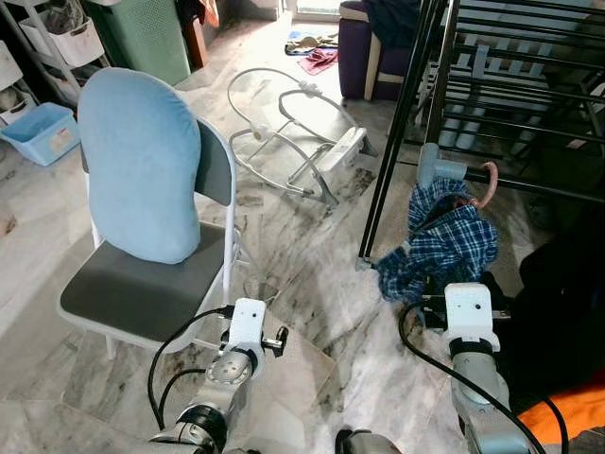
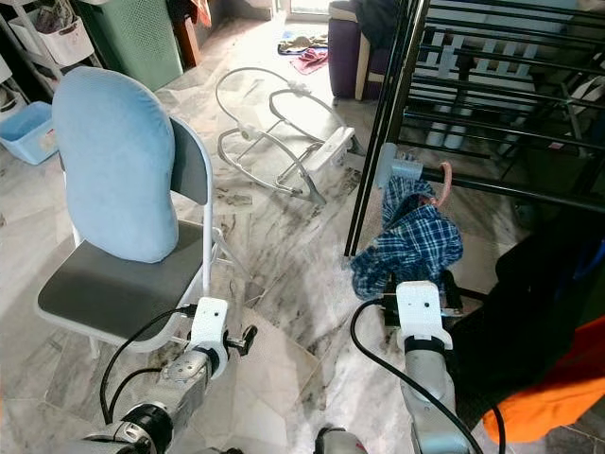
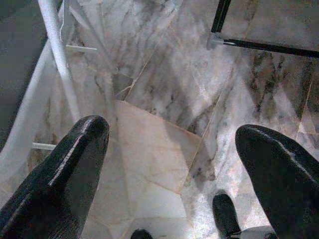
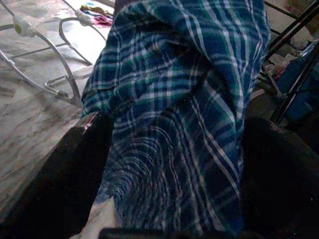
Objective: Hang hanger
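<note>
- Nearest the head camera, the left gripper point(image 3: 169, 164) hangs low beside the folding chair point(image 1: 142, 293), its fingers point(image 3: 65, 169) spread wide with only marble floor point(image 3: 164, 99) between them; it looks idle.
- Right gripper point(image 4: 169, 164) has its fingers on either side of the plaid shirt point(image 1: 444, 236), spread wide and not gripping it; garment and hanger hang from the rack together.
- A pink hanger hook point(image 1: 491, 182) pokes from the shirt's collar, over a bar of the black drying rack point(image 1: 492, 95), so the hooking seems done.
- No readable writing or brand shows anywhere.
</note>
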You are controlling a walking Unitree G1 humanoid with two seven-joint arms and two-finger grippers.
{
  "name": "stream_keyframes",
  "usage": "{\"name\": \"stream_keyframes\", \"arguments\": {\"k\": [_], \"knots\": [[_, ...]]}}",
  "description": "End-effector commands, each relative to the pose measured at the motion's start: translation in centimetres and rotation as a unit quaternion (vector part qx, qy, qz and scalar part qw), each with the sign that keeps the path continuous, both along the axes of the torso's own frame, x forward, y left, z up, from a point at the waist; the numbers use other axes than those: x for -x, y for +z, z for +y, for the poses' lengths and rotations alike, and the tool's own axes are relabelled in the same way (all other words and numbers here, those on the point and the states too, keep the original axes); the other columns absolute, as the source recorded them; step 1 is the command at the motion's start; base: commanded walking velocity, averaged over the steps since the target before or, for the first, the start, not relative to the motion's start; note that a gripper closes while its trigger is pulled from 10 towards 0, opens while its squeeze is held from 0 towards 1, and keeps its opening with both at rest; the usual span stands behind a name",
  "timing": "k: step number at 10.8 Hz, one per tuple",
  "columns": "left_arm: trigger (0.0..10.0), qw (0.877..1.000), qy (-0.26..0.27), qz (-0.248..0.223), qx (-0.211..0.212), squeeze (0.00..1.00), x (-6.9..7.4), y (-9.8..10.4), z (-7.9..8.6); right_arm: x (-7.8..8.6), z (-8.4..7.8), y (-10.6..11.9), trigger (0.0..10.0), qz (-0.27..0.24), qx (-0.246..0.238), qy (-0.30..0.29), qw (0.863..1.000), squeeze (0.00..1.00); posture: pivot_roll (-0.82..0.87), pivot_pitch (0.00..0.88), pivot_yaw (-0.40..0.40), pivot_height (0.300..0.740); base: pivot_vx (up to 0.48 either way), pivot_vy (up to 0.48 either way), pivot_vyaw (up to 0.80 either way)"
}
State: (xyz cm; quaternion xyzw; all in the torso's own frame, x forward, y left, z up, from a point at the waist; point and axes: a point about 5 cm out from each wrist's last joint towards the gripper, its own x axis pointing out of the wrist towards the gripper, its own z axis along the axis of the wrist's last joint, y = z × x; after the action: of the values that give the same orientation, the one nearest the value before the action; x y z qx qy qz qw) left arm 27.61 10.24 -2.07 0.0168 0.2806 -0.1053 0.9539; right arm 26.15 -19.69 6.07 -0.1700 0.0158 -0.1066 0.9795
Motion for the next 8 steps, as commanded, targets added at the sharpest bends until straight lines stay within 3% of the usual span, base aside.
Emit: {"name": "stream_keyframes", "arguments": {"k": [1, 4, 8], "knots": [[10.0, 1.000, -0.005, 0.013, -0.006, 0.00, 0.39, -0.40, -0.10, 0.27, 0.07, 0.10, 10.0, -0.001, 0.002, -0.001, 1.000, 0.00, -0.26, 0.112, 0.057, 0.740, -0.262, 0.000, 0.00], [10.0, 1.000, -0.004, 0.017, -0.005, 0.00, 0.55, -0.52, -0.36, 0.18, -0.15, 0.21, 10.0, 0.001, 0.009, -0.001, 1.000, 0.00, -0.26, 0.107, 0.047, 0.740, -0.291, 0.000, 0.00], [10.0, 1.000, -0.004, 0.022, -0.004, 0.00, 0.64, -0.61, -0.42, 0.27, -0.13, 0.10, 10.0, 0.006, 0.014, -0.006, 1.000, 0.00, -0.26, 0.110, 0.047, 0.740, -0.448, 0.000, 0.00]]}}
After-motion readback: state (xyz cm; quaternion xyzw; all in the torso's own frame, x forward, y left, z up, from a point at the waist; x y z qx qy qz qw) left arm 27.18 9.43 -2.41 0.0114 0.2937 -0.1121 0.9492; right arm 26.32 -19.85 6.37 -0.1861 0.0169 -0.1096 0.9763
